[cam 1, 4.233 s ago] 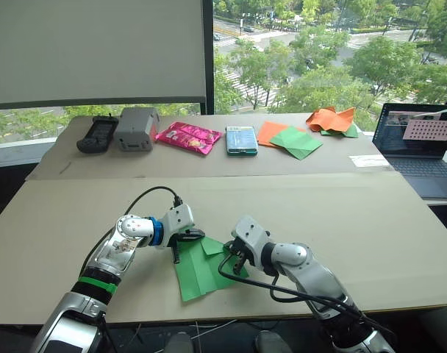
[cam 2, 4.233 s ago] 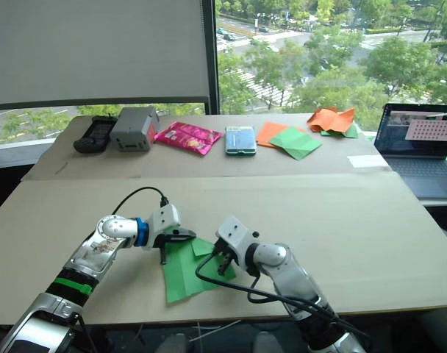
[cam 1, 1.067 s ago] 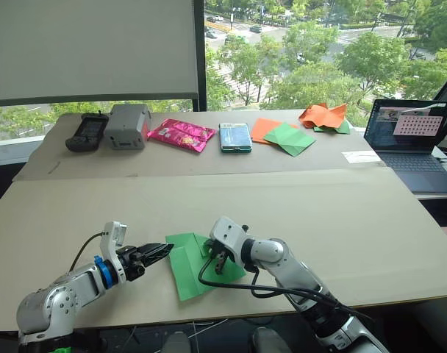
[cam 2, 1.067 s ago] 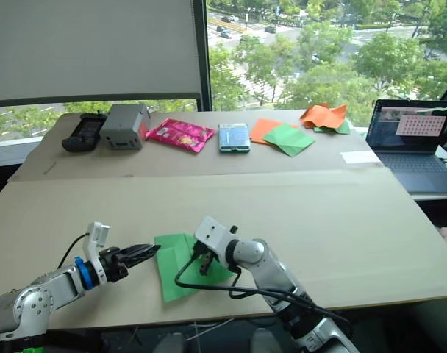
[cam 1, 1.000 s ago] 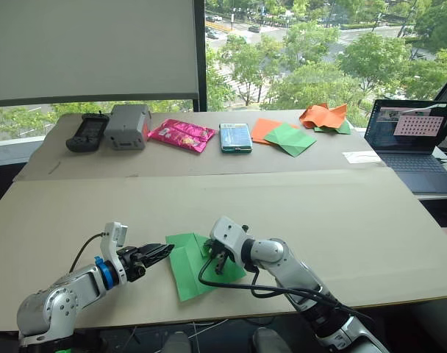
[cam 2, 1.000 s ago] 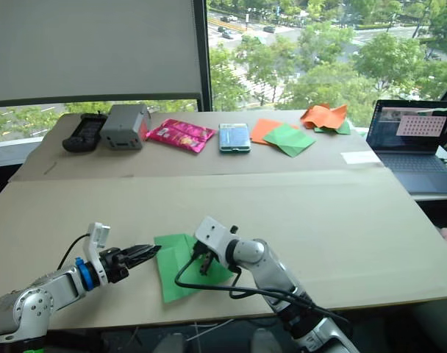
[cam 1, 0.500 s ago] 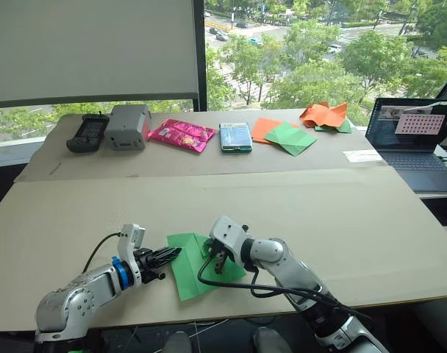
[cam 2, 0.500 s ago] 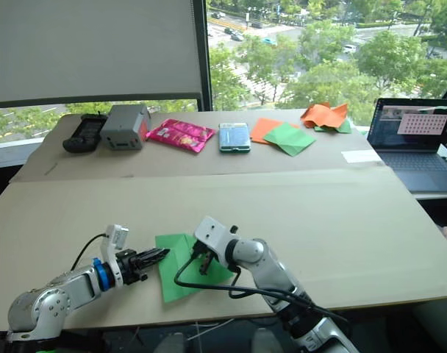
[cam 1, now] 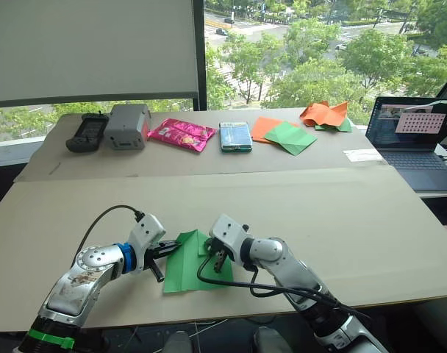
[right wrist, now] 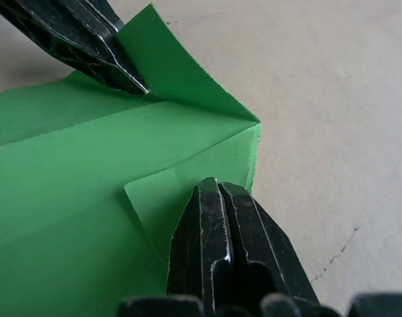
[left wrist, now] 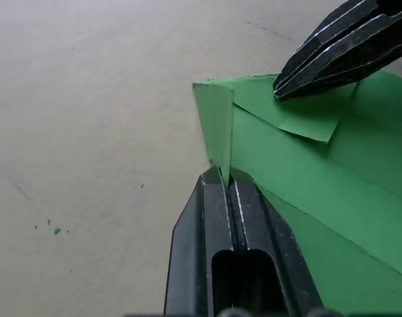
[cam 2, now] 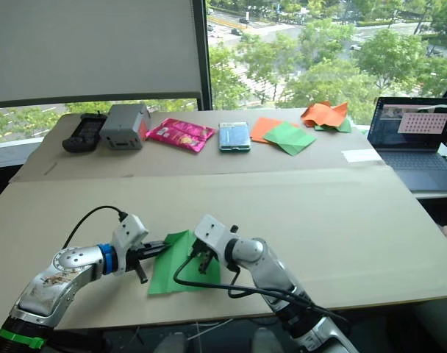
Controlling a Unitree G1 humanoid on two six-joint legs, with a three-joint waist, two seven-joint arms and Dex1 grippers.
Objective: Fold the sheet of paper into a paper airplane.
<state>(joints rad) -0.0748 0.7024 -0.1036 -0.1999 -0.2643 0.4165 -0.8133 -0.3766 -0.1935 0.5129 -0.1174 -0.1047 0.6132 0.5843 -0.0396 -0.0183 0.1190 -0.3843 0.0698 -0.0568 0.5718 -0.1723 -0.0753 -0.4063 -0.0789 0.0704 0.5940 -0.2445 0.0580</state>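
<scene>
At the near edge of a tan table, the left gripper has its two black fingers pressed together on a raised edge of the sheet of paper (bright green, partly folded), pinching a thin flap that stands up between the fingertips. Just beside it, on its right, the right gripper points down with its fingers drawn together, the tips resting on a small folded corner flap of the same sheet, close to the sheet's far edge. The rest of the paper lies flat on the table under and between the two grippers, spreading toward the robot. Well beyond both grippers, along the far side of the table by the window, sit a black handheld device, a grey box, a pink packet, a blue-green packet, flat orange and green sheets and a crumpled orange-and-green heap. A laptop stands open far to the right.
</scene>
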